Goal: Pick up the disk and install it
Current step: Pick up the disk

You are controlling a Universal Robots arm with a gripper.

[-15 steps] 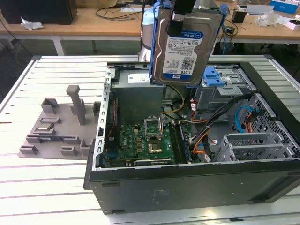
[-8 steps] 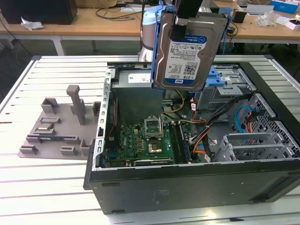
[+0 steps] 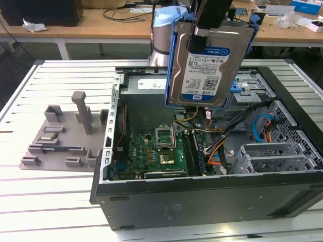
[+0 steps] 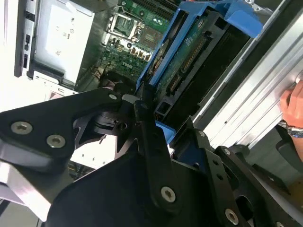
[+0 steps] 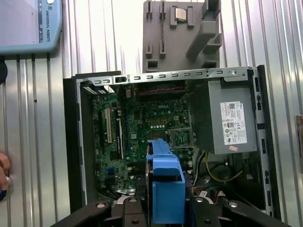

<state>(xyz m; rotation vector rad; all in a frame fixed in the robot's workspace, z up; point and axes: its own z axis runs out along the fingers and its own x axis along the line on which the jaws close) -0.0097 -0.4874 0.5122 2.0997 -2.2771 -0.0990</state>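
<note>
On the slatted table (image 3: 50, 201) you see the open computer case (image 3: 202, 201); the disk (image 3: 207, 60) hides part of its interior in the exterior view. The grey fixture (image 3: 60, 136) lies at the exterior view's left. The disk hangs upright above the case, clamped in the gripper (image 3: 209, 27), whose upper body is cut off. A hand (image 4: 293, 106) is partly visible at the frame edge.

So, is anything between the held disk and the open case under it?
Nothing visible. The gripper holds the disk in the air above the open case. Loose cables lie inside the case, beside the drive cage.
</note>
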